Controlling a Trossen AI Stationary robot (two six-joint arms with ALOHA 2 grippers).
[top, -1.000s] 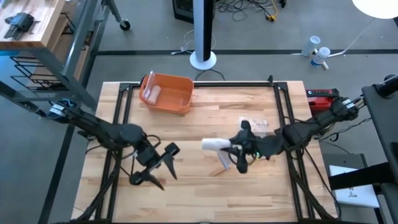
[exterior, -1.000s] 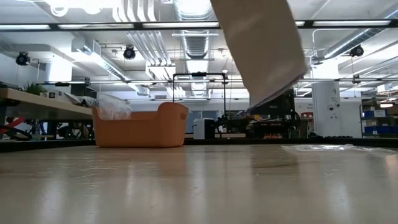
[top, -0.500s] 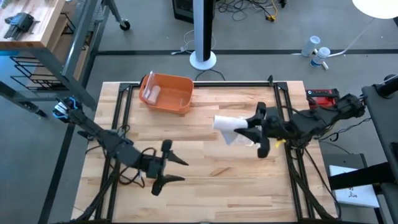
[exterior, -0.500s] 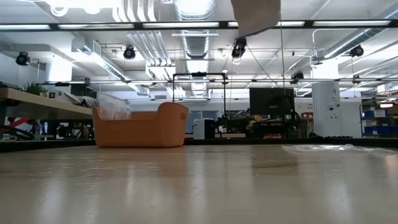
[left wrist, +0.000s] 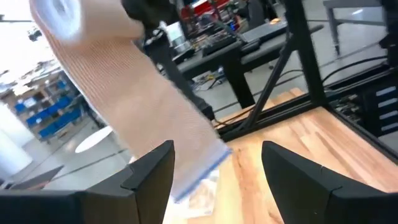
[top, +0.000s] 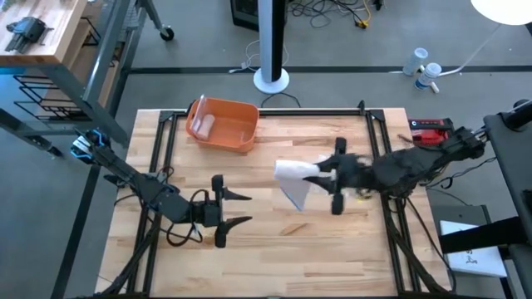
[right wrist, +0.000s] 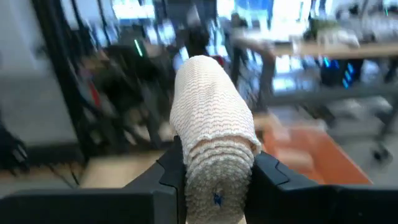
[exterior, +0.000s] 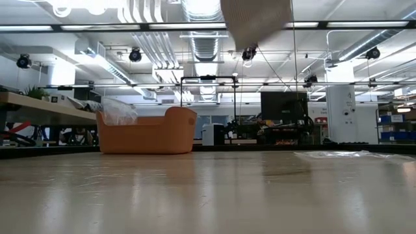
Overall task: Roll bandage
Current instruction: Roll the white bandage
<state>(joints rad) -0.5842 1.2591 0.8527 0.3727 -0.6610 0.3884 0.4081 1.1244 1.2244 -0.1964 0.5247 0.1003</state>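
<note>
The bandage (top: 291, 174) is a beige woven roll held in the air over the middle of the table, with my right gripper (top: 326, 176) shut on it. A loose tail (top: 298, 198) hangs from the roll; it shows at the top of the low view as the tail (exterior: 257, 23). My left gripper (top: 238, 208) stands open to the left of the bandage, pointing toward it, with nothing between its fingers. In the left wrist view the bandage (left wrist: 124, 99) hangs in front of the left gripper (left wrist: 217, 171). My right gripper pinches the roll's near end (right wrist: 194, 167) between its two fingers (right wrist: 268, 177), one on each curved side. The fingers come level from the table's right and lie along the roll. The roll is lifted clear of the table, and its tail hangs slack below.
An orange basket (top: 223, 124) with a clear wrapper inside stands at the far left of the table. A clear plastic wrapper (top: 341, 164) lies on the wood behind the right gripper. A red device (top: 431, 129) sits at the table's right edge.
My right gripper has risen and gone toward the far edge with the bandage, then a little to the left; the tail now hangs higher over the table. My left gripper has moved toward the right and turned from pointing down to pointing level at the bandage.
</note>
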